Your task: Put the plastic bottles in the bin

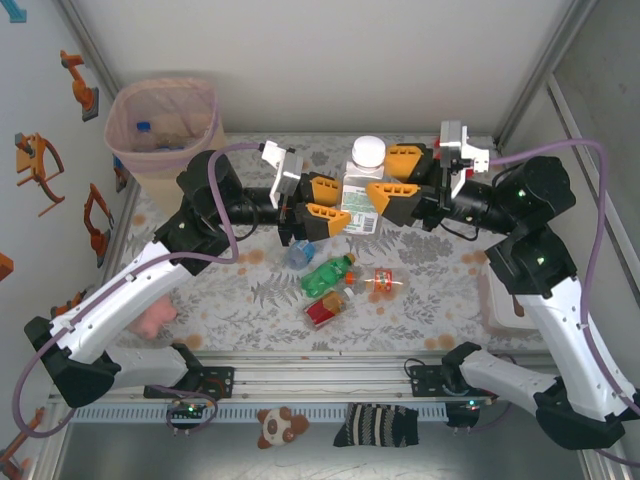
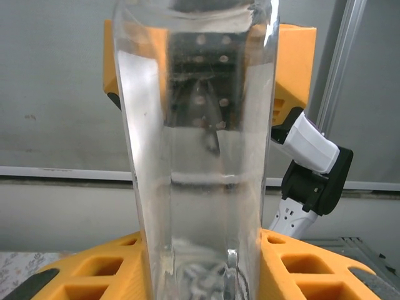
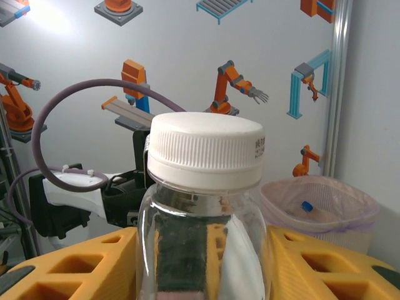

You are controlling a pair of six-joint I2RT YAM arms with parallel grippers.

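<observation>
**A:** The big clear bottle, white-capped and upright, hung well to the right of the bin, above the table.

**B:** The left gripper pinched its smooth body tight. The right gripper was opening, letting go of it.

**A:** The right fingers probably needed to be fully clear before the left arm swung toward the bin. Slick walls slip, so the squeeze had to stay firm.

**B:** The green bottle lay farther from the bin.
</observation>
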